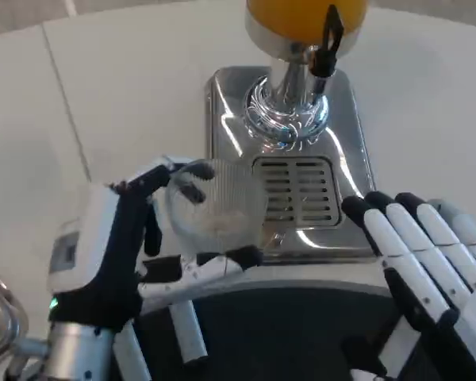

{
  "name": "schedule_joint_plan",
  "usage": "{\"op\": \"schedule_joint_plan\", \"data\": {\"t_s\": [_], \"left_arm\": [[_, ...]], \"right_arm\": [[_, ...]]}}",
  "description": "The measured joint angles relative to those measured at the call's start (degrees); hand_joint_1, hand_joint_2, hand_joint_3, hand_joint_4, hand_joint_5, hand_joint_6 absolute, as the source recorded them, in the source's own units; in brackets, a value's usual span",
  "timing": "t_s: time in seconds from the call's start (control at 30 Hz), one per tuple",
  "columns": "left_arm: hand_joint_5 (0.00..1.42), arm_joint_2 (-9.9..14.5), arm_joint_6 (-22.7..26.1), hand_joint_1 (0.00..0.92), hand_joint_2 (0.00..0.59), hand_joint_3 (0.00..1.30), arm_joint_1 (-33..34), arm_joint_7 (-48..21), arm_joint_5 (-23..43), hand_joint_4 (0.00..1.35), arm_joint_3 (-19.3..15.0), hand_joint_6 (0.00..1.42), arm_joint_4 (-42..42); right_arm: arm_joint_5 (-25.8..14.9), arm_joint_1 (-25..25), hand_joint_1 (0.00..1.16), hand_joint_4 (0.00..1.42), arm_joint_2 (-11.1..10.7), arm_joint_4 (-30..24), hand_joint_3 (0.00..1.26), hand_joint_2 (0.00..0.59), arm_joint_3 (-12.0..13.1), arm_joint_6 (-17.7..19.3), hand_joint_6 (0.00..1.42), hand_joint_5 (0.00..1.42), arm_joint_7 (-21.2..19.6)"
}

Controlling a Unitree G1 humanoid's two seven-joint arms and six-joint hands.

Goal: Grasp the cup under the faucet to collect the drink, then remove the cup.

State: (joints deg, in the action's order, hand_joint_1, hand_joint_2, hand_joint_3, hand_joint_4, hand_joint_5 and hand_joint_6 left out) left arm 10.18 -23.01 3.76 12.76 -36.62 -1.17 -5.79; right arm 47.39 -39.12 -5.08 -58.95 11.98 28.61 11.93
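white table surface (127, 87) extends around the work area, with a thin seam running diagonally across its left part. a drink dispenser stands at upper centre: its orange tank (305, 16) sits on a chrome pedestal (287, 107), with a black faucet lever (328, 44) on the tank's right front. the pedestal rises from a polished steel base (230, 103), whose slotted drip grille (297, 190) lies in front of it. the clear ribbed cup (214, 198) is at the base's front left corner, left of the grille and nearer the camera than the faucet, tilted so that its mouth faces the camera. the left hand (119, 254) grips the cup, fingers wrapped around its far and near sides. the right hand (428, 246) is empty, fingers extended side by side with their tips just beside the base's front right edge. open table lies left and right of the base. a metal frame (0, 317) shows at the lower left edge.
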Motion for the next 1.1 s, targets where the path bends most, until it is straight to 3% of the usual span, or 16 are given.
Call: {"op": "schedule_joint_plan", "data": {"t_s": [0.53,1.1], "left_arm": [[1.29,-1.8,3.9,0.818,0.0,1.06,11.6,8.0,-3.9,1.05,8.1,1.42,12.2],[1.29,-3.4,8.6,0.816,0.0,1.06,27.9,17.8,-5.5,1.04,14.3,1.42,33.0]], "right_arm": [[-2.9,0.3,0.15,0.0,-0.4,-0.2,0.0,0.522,2.3,-0.5,0.0,0.0,1.2],[-2.8,0.9,0.15,0.0,0.0,-0.2,0.0,0.522,0.7,-0.9,0.0,0.0,2.0]]}}
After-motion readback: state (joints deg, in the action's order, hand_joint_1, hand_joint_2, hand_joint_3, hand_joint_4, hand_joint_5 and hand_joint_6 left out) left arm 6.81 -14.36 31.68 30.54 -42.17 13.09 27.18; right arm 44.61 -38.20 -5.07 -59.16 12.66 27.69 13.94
